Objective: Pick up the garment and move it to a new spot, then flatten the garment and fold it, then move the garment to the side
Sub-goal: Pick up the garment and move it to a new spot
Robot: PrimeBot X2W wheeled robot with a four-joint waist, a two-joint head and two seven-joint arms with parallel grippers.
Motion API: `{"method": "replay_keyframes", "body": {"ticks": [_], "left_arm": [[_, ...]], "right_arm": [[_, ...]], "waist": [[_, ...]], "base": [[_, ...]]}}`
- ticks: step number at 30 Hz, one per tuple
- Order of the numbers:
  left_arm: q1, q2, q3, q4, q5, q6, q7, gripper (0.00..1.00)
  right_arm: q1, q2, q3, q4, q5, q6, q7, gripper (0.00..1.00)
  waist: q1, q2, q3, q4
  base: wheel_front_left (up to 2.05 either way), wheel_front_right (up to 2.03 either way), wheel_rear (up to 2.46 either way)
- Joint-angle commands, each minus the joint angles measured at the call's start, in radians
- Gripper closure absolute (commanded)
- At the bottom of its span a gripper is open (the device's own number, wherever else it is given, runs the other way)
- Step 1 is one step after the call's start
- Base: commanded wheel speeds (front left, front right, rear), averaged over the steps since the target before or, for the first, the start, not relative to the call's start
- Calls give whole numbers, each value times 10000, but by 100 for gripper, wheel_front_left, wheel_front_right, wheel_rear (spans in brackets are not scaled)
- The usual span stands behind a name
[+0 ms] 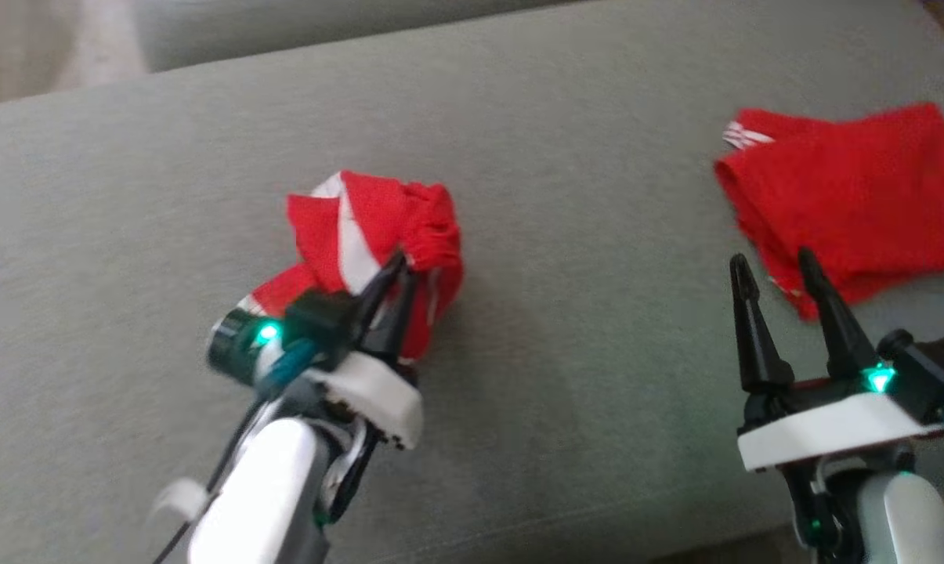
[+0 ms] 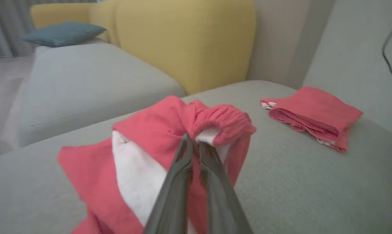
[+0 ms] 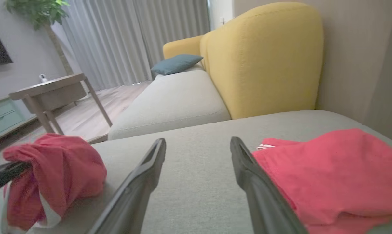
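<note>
The left gripper (image 1: 399,265) is pressed together on the elastic waistband of the garment (image 1: 362,223), which is bunched up on the grey cushion (image 1: 581,376), well apart from the folded red cloth (image 1: 855,188) and to its left. The right gripper (image 1: 773,262) stands spread and empty, just beside the near edge of that cloth. The garment looks light, soft and limp, so it will probably sag; a second hold further along the waistband seems best.

My left tool (image 1: 403,270) and right tool (image 1: 773,260) each have two long black fingers (image 1: 754,337) tapering to points, seated on a curved white collar (image 1: 824,431). A green light (image 1: 879,381) glows on each black wrist block (image 1: 934,368). My forearms (image 1: 260,486) are glossy white; a thin black cable (image 1: 233,450) and a teal plug (image 1: 287,364) sit by the left one.
</note>
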Motion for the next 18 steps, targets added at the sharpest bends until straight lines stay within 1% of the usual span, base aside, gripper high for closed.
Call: {"method": "replay_keyframes", "body": {"ticks": [1,5,10,11,12,13,18], "left_arm": [[-675,-38,88,60,114,-105,-26,100],[-1449,-115,-457,1456,215,-371,14,100],[-2210,-157,-888,2904,252,-596,83,100],[-2328,-161,-937,3092,249,-622,45,82],[-2418,-167,-964,3258,210,-644,13,51],[-2503,-171,-988,3402,180,-658,-19,0],[-2806,-184,-1173,3811,217,-672,-351,0]], "right_arm": [[-456,-33,269,-277,131,65,-163,0],[-642,-32,382,-53,411,65,-456,0],[-875,-31,543,224,706,65,-880,0],[-928,-31,584,289,746,65,-955,0],[-979,-31,619,351,779,65,-1031,0],[-1029,-31,645,411,806,65,-1101,0],[-1195,-31,684,687,855,65,-1319,0]], "waist": [[0,-1,656,-922],[0,-1,1264,-1624],[0,-1,1883,-2099],[0,-1,1970,-2149],[0,-1,2047,-2183],[0,-1,2116,-2203],[0,-1,2230,-2157]], "base": [[0,0,0],[0,0,0],[0,0,0],[0,0,0],[0,0,0],[0,0,0],[0,0,0]]}}
